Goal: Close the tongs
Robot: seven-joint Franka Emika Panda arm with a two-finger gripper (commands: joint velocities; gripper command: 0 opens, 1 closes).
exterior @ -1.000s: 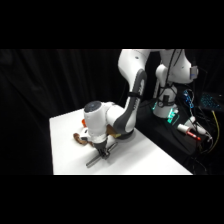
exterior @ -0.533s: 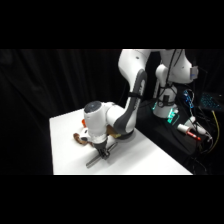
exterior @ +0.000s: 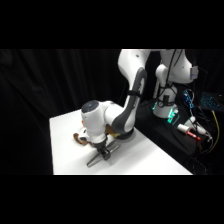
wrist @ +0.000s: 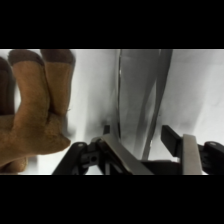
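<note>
One white arm reaching down from the upper right in the side view, wrist bent low over the white table (exterior: 150, 157), with the gripper (exterior: 103, 150) down at the surface near the table's front-middle. One pair of tongs (exterior: 101, 155) lying flat on the table under the gripper, long and silver-grey, running from near-left to far-right. Seen from the wrist: two narrow metal arms of the tongs (wrist: 142, 100) running away from the camera, close together, drawing nearer each other toward the lower part of the picture. Two fingers (wrist: 190, 152) of the gripper (wrist: 152, 150) set one on each side of the tongs' arms, pincer spread apart and straddling them; contact with the metal impossible to tell. Brown lumpy pieces (wrist: 37, 105) just to the left of the tongs in the wrist view, about three rounded lobes counted, exact number unclear; same brown thing (exterior: 79, 137) showing just left of the gripper in the side view, partly hidden behind the wrist. One equipment stand with green light and cables (exterior: 172, 115) off the table at the far right
</note>
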